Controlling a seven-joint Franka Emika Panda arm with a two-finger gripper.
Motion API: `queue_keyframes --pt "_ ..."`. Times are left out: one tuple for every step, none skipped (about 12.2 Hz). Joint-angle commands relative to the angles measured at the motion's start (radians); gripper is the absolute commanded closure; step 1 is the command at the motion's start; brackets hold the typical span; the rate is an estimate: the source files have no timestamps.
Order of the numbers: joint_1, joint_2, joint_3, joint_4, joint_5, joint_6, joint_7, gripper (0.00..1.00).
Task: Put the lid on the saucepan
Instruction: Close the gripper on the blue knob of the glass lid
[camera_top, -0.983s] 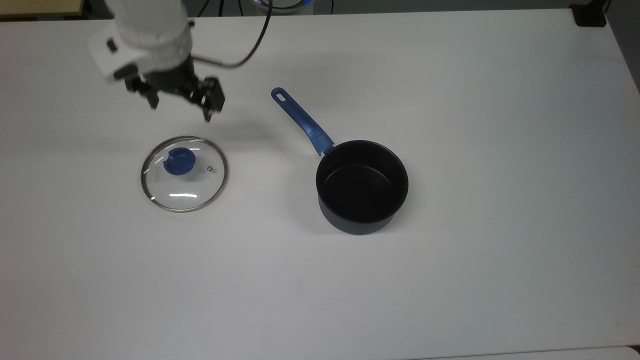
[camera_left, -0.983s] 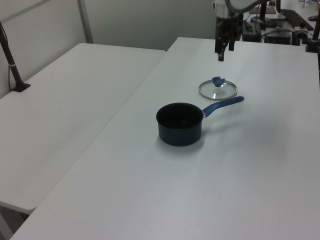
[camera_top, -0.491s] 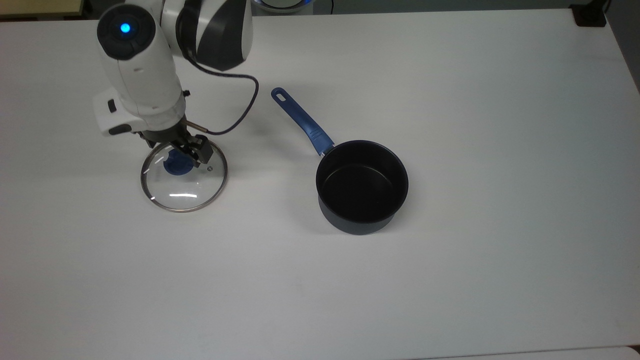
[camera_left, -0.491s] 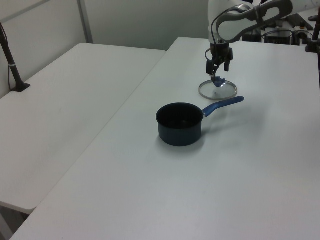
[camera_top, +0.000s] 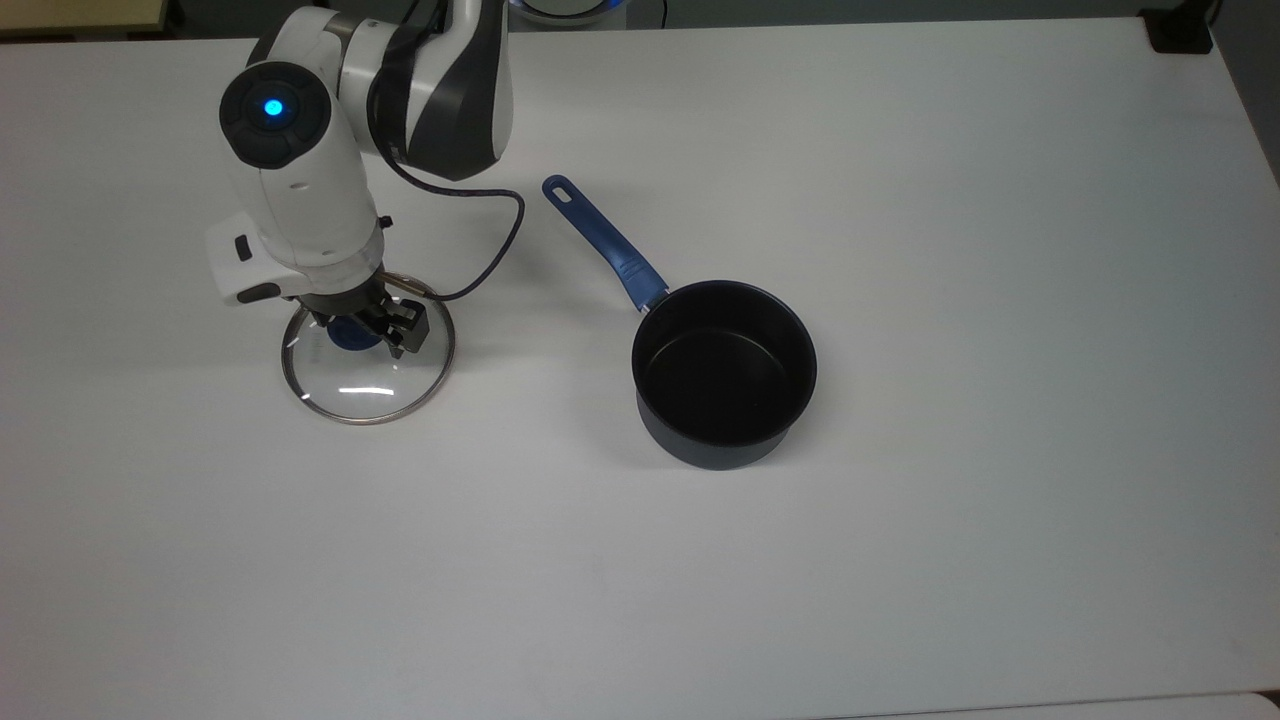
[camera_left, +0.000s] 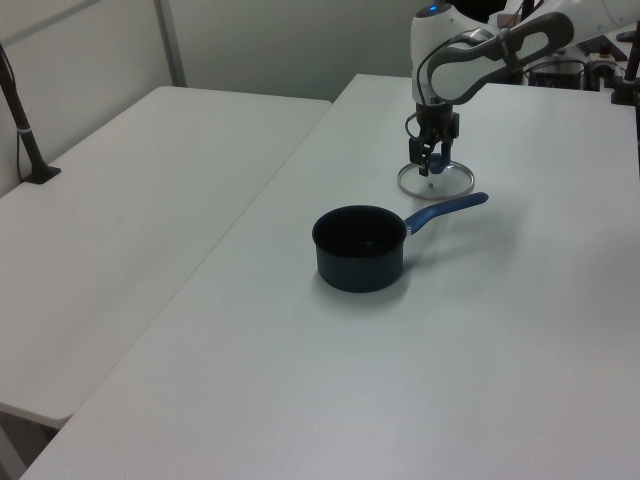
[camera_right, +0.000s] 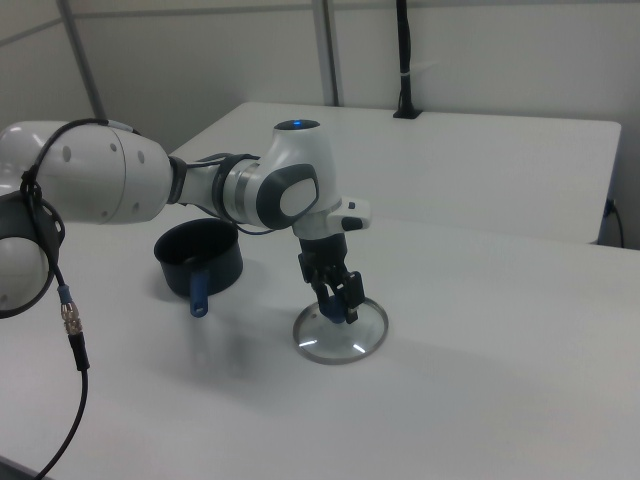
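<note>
White arm (camera_top: 300, 200), grey joints, blue light, black claw (camera_top: 365, 322)

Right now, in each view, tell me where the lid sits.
Top view: the lid lies left of centre, under the pincer.
Left view: upper right, beyond the saucepan.
Right view: lower centre, right of the saucepan.
Shared landmark: the saucepan's blue handle.

Lab or office-type test room, not a kitchen: plain white tables (camera_left: 150, 170) pushed together, grey partition walls (camera_right: 480, 50) with metal posts, a black clamp-mounted pole (camera_left: 20, 120) at one table edge. White robot arm (camera_right: 150, 185) with trailing cable (camera_top: 490, 250) works on the bare tabletop; equipment clutter (camera_left: 560, 40) sits at the far end in the left view.
</note>
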Motion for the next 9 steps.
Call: queue_keyframes --pt "0.010 0.002 0.000 0.006 0.021 0.011 -0.002 0.40" --pt "0.011 -0.001 0.000 0.008 0.021 0.006 -0.002 0.44" --pt "0.011 -0.007 0.002 0.008 0.023 0.003 -0.002 0.47" --pt "0.010 -0.015 0.002 0.009 0.023 0.002 -0.002 0.51" --pt "0.010 -0.026 0.000 0.009 0.023 -0.001 -0.009 0.51" --pt "0.010 -0.036 -0.001 0.026 0.023 -0.050 -0.031 0.51" --pt "0.007 -0.035 -0.003 0.110 0.024 -0.175 -0.073 0.51" --pt "0.010 -0.036 -0.004 0.158 0.020 -0.251 -0.087 0.51" --pt "0.017 -0.036 0.000 0.199 0.015 -0.286 -0.086 0.51"
